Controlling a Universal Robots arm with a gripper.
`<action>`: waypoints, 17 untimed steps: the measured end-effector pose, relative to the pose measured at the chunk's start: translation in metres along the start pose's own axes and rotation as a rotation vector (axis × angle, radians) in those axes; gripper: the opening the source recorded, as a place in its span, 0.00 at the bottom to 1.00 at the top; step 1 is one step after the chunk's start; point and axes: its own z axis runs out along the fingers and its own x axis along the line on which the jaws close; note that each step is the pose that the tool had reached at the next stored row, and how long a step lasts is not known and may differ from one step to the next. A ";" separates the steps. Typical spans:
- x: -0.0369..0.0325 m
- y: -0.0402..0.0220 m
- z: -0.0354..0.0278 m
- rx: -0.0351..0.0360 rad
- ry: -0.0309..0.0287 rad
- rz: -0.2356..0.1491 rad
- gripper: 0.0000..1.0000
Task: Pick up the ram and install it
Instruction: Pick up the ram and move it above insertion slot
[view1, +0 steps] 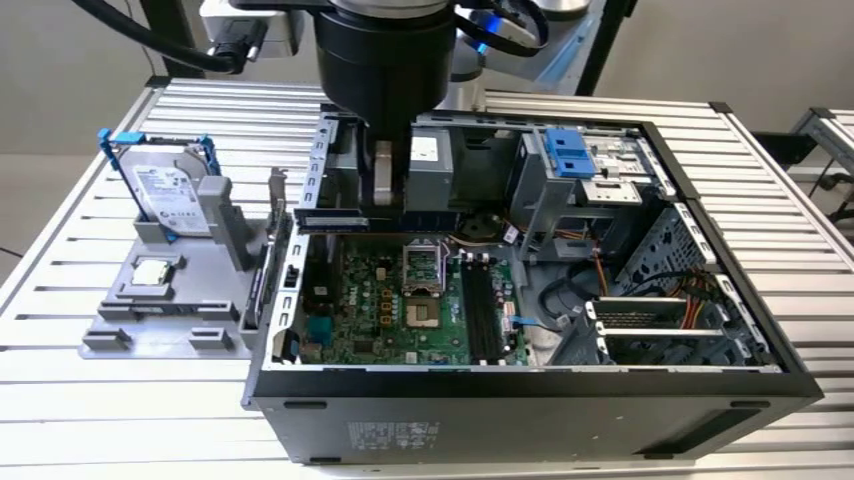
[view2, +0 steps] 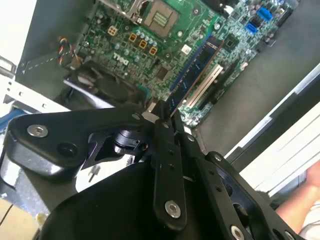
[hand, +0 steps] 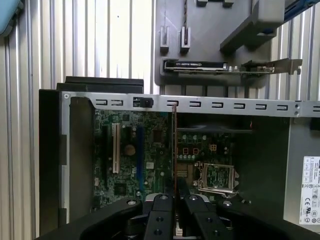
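Gripper (hand: 175, 199) clamped shut on the ram (hand: 174, 145), held edge-on above the motherboard (hand: 150, 150) inside the case (view1: 534, 385); pickup looks done; seating remains, the ram not yet in the slots (view1: 478, 310).

A: Is there any print that can be read?
B: The name DELL, on the motherboard. The hard drive (view1: 171, 195) bears a white label with dark print, too small to make out.
A: And the computer case (view1: 534, 410)?
B: A pale sticker (view1: 394, 435) with fine lines of print sits on its outer wall. In the first wrist view a white sticker (hand: 311, 190) with black print sits on grey metal inside.
A: The motherboard (view2: 150, 60)?
B: White lettering (view2: 122, 57), a maker's mark. The expansion card (hand: 200, 65) in the grey holder (hand: 210, 30) has small white letters along its black edge.
A: The ram (view1: 334, 220)?
B: Nothing legible.
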 end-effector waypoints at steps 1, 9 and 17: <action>0.0000 -0.0031 0.0000 -0.0001 0.0000 0.000 0.00; 0.0000 -0.0305 -0.0003 -0.0013 0.0001 0.000 0.00; 0.0000 -0.0606 -0.0006 -0.0019 0.0001 0.000 0.00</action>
